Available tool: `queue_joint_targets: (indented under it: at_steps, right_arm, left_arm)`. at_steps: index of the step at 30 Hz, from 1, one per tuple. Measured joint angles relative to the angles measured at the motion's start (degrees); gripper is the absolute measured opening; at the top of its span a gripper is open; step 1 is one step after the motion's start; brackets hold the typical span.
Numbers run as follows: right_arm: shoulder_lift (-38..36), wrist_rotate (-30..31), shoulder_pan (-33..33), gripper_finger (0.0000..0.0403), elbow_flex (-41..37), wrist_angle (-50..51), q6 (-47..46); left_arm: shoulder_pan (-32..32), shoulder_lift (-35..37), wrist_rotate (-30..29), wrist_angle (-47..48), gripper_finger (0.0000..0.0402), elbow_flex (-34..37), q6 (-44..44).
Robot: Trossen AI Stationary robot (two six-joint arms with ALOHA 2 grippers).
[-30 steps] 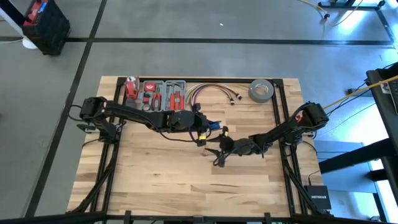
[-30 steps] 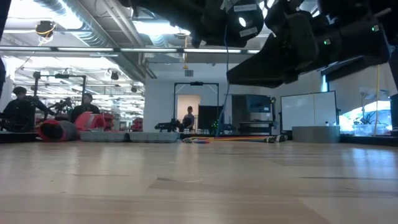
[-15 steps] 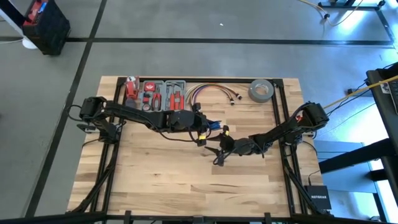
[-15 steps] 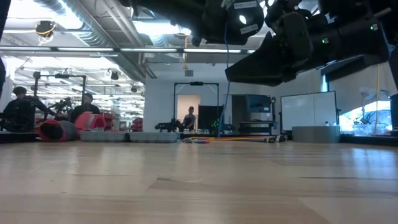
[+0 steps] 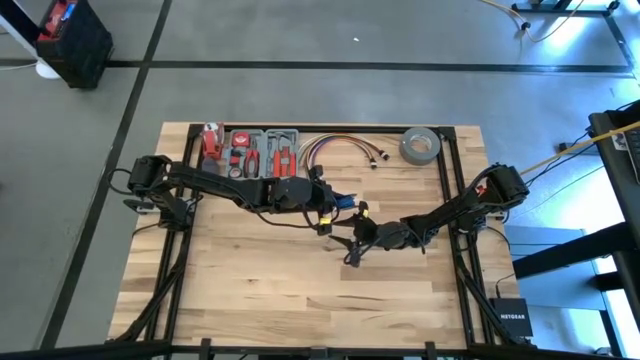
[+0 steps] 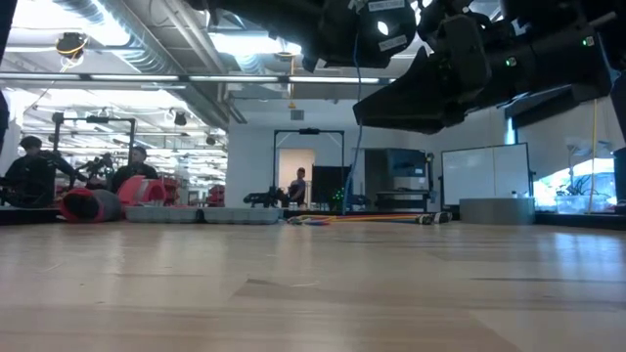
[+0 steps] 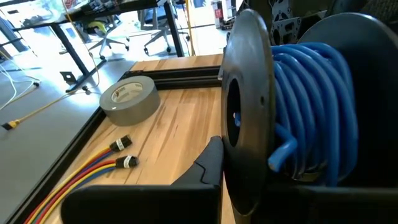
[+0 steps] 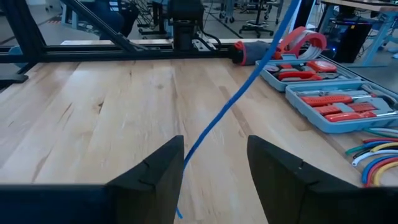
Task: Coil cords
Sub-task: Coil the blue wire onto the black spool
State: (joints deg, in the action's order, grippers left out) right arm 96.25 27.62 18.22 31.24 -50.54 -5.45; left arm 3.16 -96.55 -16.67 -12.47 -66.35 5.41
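Note:
A blue cord is wound on a black spool with a round disc flange [image 7: 245, 106]; its coils [image 7: 311, 106] fill the spool. My left gripper [image 5: 328, 210] is shut on the spool, above the table's middle. From there the blue cord [image 8: 249, 81] runs free to my right gripper [image 5: 352, 248] just beside it and passes through the gap between its open fingers [image 8: 214, 168]. In the low view the cord [image 6: 354, 137] hangs straight down between the two raised grippers. No separate black cord shows. My left gripper holds the spool between its fingers. One finger [image 7: 208, 165] lies against the outer face of the disc flange [image 7: 231, 155]; the spool hides the other. The spool is lifted clear of the table, its disc on edge. My right gripper: the cord runs close along one finger [image 8: 161, 171]; I cannot tell whether it touches.
A grey tape roll [image 5: 420, 145] and a bundle of red, yellow and white cables [image 5: 340, 150] lie at the far edge, with a grey tool tray [image 5: 255, 150] at the far left. Bare wood [image 5: 300, 300] lies toward the near edge.

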Motion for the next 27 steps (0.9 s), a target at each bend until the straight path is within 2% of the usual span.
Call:
queue_joint_targets:
  at_steps: [10, 14, 20, 25, 27]
  right_arm:
    - [0.00, 1.79, 0.00, 0.0170, 0.00, -0.39, -0.34]
    - [0.00, 1.77, 0.00, 0.0120, 0.00, -0.37, -0.54]
    - [0.00, 1.86, -0.38, 0.0014, 0.00, 1.10, -0.17]
    - [-0.35, 11.28, -0.19, 0.0017, 0.00, 5.35, 4.33]
    - [-1.45, 12.51, 0.07, 0.0008, 0.00, 7.15, 4.80]
  left_arm:
    - [0.00, 0.02, 0.00, -0.13, 0.0000, 0.00, 0.15]
    - [0.00, 0.02, 0.00, -0.20, 0.0000, 0.00, 0.91]
    - [0.19, 0.02, 0.00, -0.20, 0.0000, 0.00, 0.96]
    - [0.39, 0.02, 0.00, -0.04, 0.0000, 0.00, 2.08]
    - [0.56, 0.04, 0.00, 0.28, 0.0000, -0.01, 2.11]
